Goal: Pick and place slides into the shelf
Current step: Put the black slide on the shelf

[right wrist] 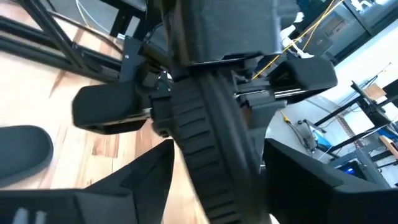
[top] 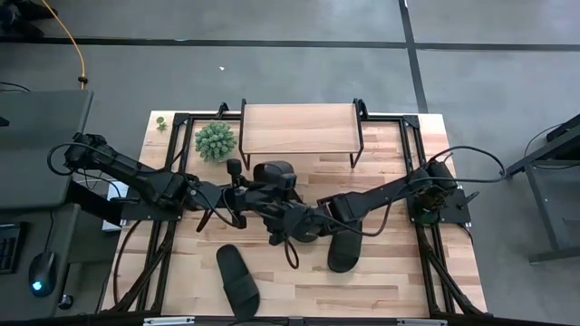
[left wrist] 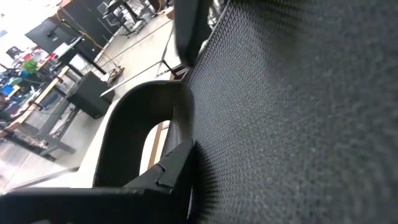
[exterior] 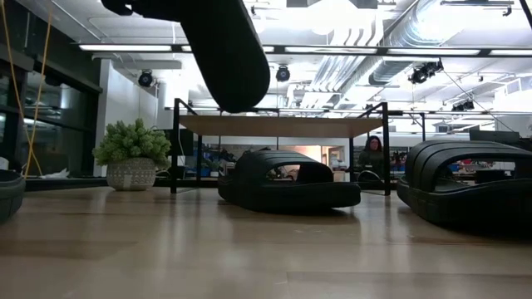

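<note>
- Slide (exterior: pixel 220 50) is held in the air above mid-table, sole showing; we see its textured footbed filling the left wrist view (left wrist: pixel 298 106).
- Left gripper (top: pixel 237 195) is clenched on this lifted slide, near the table's middle.
- Right gripper (top: pixel 292 222) sits right beside it, its fingers (right wrist: pixel 143 180) spread either side of the ribbed strap (right wrist: pixel 211 149); we cannot tell whether they press on it.
- Second slide (top: pixel 237 281) lies flat near the front edge; a third (top: pixel 344 249) lies under the right arm.
- Shelf (top: pixel 297 129) stands at the far side of the table, and we note a slide (exterior: pixel 287 183) on the tabletop before it in the low view.
- Potted plant (top: pixel 216 140) sits just beside the shelf's left end.
</note>
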Controlling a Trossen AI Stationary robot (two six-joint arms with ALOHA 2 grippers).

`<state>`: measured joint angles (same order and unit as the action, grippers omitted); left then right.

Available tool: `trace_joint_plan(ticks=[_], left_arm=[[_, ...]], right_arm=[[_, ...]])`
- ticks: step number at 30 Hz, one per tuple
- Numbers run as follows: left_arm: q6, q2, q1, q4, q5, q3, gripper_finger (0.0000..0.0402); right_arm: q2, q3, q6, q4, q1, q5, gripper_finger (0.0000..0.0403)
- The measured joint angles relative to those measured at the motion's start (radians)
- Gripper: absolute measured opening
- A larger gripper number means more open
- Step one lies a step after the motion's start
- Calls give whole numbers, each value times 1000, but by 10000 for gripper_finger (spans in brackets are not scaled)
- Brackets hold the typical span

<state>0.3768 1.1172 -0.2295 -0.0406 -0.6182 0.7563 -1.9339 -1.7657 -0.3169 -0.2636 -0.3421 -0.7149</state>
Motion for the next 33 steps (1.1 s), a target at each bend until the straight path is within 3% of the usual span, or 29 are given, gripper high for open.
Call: trace_joint_plan(ticks=[8,15,20,33], left_arm=[[-7,0,0,0,5,0,108],[-20,0,-2,-13,21,0,108],[-50,-2,-2,-16,25,0,126],[-107,-19,1,-11,16,0,234]], right_arm=[[0,0,-1,13,-1,3,134],[0,0,-20,5,-1,69,48],[1,0,-11,7,-1,73,46],[5,0,2,18,1,37,48]])
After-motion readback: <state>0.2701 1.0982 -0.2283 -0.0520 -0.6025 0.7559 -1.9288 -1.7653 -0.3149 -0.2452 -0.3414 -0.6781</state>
